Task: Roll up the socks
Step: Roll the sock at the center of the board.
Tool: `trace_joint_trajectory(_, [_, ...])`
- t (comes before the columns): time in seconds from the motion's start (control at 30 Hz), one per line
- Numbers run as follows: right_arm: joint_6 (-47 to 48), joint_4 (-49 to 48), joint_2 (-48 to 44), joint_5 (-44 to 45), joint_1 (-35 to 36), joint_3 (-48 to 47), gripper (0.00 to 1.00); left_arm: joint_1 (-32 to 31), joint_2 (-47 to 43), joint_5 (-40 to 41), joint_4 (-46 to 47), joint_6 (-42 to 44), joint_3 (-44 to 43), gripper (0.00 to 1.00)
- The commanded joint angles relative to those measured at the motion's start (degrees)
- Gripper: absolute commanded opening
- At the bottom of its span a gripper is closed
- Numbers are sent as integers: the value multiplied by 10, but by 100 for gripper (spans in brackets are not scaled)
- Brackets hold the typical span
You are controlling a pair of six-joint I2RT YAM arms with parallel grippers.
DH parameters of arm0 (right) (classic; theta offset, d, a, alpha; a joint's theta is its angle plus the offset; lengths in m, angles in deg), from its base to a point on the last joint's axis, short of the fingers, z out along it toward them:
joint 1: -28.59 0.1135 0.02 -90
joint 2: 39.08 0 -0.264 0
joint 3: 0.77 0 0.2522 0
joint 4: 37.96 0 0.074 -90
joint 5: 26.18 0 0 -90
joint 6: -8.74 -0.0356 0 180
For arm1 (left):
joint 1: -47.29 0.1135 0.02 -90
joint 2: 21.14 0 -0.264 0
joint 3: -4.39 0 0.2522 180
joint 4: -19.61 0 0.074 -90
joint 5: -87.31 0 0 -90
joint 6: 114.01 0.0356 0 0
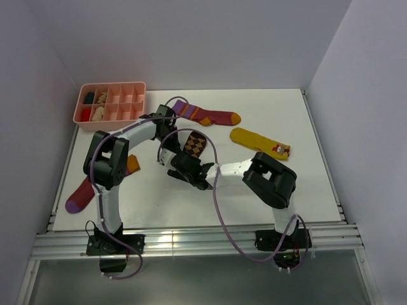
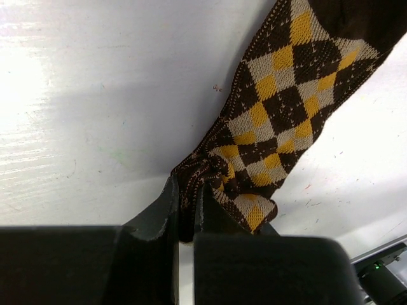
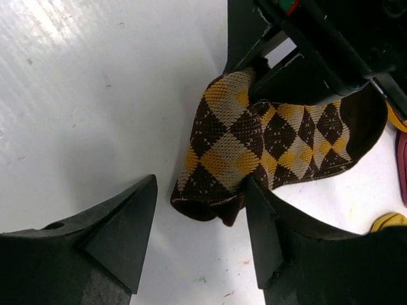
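The diamond-check sock [image 2: 280,108] is knitted cloth, matt and finely textured. The worktop [image 2: 95,95] under this sock is white, smooth and slightly glossy, with small scratches and marks. The fingers [image 3: 121,235] beside the sock look like black matt plastic.

In the top view we see the left arm [image 1: 105,171] rise from its base at 7 o'clock, fold at a raised elbow and send its forearm toward 1 o'clock; its wrist bends back down toward 5 o'clock; through the left wrist camera we see the left gripper [image 2: 186,190] with jaws almost together, pinching a bunched fold of the diamond-check sock [image 2: 280,108]; the right arm [image 1: 273,181] stands from its base at 5 o'clock, elbow high, forearm stretched toward 9 o'clock; the right gripper [image 3: 202,184] has its jaws spread, straddling that sock's folded end; its finger [image 3: 270,235] on the 3 o'clock side touches the fabric; the other stands just apart.
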Motion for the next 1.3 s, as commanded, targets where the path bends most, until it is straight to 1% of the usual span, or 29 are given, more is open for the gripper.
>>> trace_joint_trajectory(0.0, [9, -10, 33, 17, 2, -17, 63, 1, 49, 76, -45, 45, 14, 0])
trace_joint_trajectory(0.1, [11, -9, 54, 38, 1, -24, 58, 1, 51, 77, -52, 53, 11, 0])
trace_joint_trajectory(0.13, [10, -10, 59, 39, 1, -28, 51, 1, 51, 78, -53, 59, 12, 0])
trace_joint_trajectory(0.2, [3, -3, 68, 40, -1, -32, 43, 1, 52, 77, -56, 64, 11, 0])
trace_joint_trajectory(0.23, [0, 4, 70, 36, -3, -34, 38, 1, 51, 77, -56, 68, 11, 1])
trace_joint_trajectory(0.27, [-3, 8, 71, 30, -6, -35, 26, 1, 50, 77, -54, 68, 12, 0])
trace_joint_trajectory(0.3, [-11, 19, 66, 23, -8, -35, 21, 1, 49, 77, -53, 70, 13, 1])
trace_joint_trajectory(0.33, [-16, 25, 61, -4, -11, -32, 16, 1, 47, 77, -52, 70, 13, 2])
trace_joint_trajectory(0.37, [-22, 31, 54, -21, -13, -30, 7, 1, 44, 79, -46, 70, 13, 5])
trace_joint_trajectory(0.4, [-34, 47, 40, -36, -20, -28, 2, 1, 36, 76, -41, 69, 16, 9])
trace_joint_trajectory(0.43, [-39, 60, 34, -56, -23, -31, 0, 1, 32, 73, -37, 70, 16, 18])
trace_joint_trajectory(0.47, [-44, 69, 29, -95, -26, -35, 0, 1, 26, 72, -32, 70, 13, 22])
trace_joint_trajectory(0.5, [-57, 106, 20, -123, -34, -38, 0, 1, 22, 73, -28, 67, 10, 26])
trace_joint_trajectory(0.53, [-65, 123, 17, -148, -39, -50, 0, 1, 17, 75, -23, 66, 10, 35])
trace_joint_trajectory(0.6, [-87, 167, 11, -237, -51, -62, 0, 1, -2, 86, -1, 58, 15, 43])
trace_joint_trajectory(0.63, [-95, 181, 9, -264, -65, -72, 0, 1, -9, 88, 7, 55, 19, 51])
trace_joint_trajectory(0.67, [-110, 193, 9, -320, -73, -78, 0, 1, -23, 92, 23, 52, 24, 53])
trace_joint_trajectory(0.77, [-132, 228, 7, -395, -102, -92, 0, 2, -52, 108, 42, 33, 35, 57])
trace_joint_trajectory(0.8, [-146, 238, 8, -441, -110, -94, 0, 3, -60, 116, 58, 22, 45, 57])
trace_joint_trajectory(0.87, [-153, 246, 8, -485, -133, -97, 0, 7, -86, 125, 73, 4, 68, 57])
trace_joint_trajectory(0.93, [-166, 259, 14, -540, -147, -105, 0, 16, -104, 134, 97, -28, 87, 60])
trace_joint_trajectory(1.0, [-172, 287, 34, -595, -166, -129, 0, 29, -135, 134, 112, -61, 120, 61])
trace_joint_trajectory(1.03, [-175, 298, 43, -617, -173, -138, 0, 34, -147, 157, 124, -72, 131, 63])
trace_joint_trajectory(1.13, [-186, 331, 73, -668, -194, -171, 0, 50, -192, 167, 147, -100, 178, 69])
trace_joint_trajectory(1.2, [-199, 344, 94, -686, -204, -190, 0, 54, -223, 169, 156, -108, 209, 70])
trace_joint_trajectory(1.27, [-210, 352, 111, -701, -211, -203, 0, 53, -252, 147, 176, -114, 243, 69])
